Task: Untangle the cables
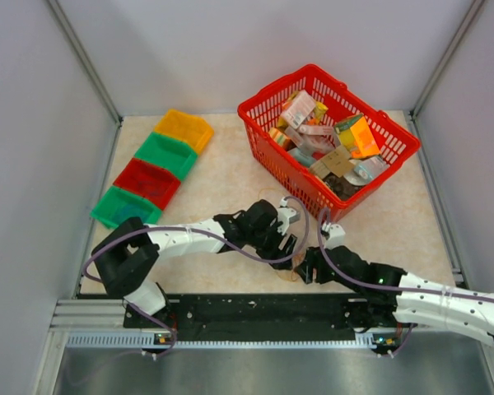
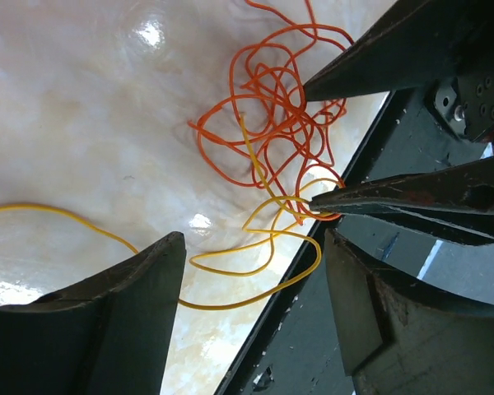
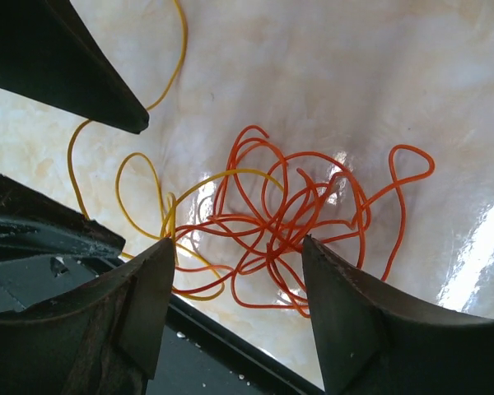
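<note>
An orange-red cable tangle (image 2: 267, 123) lies on the pale table by its near edge, and it also shows in the right wrist view (image 3: 300, 218). A yellow cable (image 2: 259, 251) loops through the tangle's edge and trails off left; in the right wrist view the yellow cable (image 3: 144, 193) sits left of the tangle. My left gripper (image 2: 255, 263) is open, its jaws over the yellow loops and the black rail. My right gripper (image 3: 239, 259) is open, its jaws standing either side of the orange tangle's near part. In the top view the two grippers, left (image 1: 286, 234) and right (image 1: 307, 267), nearly meet. A purple cable shows along each of my arms.
A black rail (image 3: 198, 362) runs along the table's near edge right beside the cables. A red basket (image 1: 267, 156) full of packets stands at the back right. A row of yellow, green and red bins (image 1: 152, 169) stands at the back left.
</note>
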You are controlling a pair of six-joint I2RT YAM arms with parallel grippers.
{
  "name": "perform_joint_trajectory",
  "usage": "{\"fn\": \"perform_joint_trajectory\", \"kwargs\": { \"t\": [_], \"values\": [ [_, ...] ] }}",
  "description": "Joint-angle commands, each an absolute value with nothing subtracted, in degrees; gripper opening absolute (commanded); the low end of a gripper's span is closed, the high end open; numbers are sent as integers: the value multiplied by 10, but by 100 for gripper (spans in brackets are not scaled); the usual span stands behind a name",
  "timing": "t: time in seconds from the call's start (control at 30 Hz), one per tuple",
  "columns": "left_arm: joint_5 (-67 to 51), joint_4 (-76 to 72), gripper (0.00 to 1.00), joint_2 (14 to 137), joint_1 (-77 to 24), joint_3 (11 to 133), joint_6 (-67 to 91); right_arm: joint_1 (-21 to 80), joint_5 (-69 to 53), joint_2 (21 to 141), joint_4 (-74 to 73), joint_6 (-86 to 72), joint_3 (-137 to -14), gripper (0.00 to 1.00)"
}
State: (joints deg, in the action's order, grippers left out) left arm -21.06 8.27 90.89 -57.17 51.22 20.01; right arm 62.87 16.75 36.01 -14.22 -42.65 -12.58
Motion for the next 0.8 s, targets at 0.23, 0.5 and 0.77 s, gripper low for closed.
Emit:
{"fn": "perform_joint_trajectory", "kwargs": {
  "t": [0.23,0.5,0.77],
  "values": [
    [-206,78,48,873,-576,497,206,629,173,396,-86,-477,-104,50],
    [-221,39,73,871,-577,468,236,629,199,378,-94,-477,-118,12],
    [-232,22,69,898,-589,473,242,628,213,324,-121,-474,-134,0]
  ]
}}
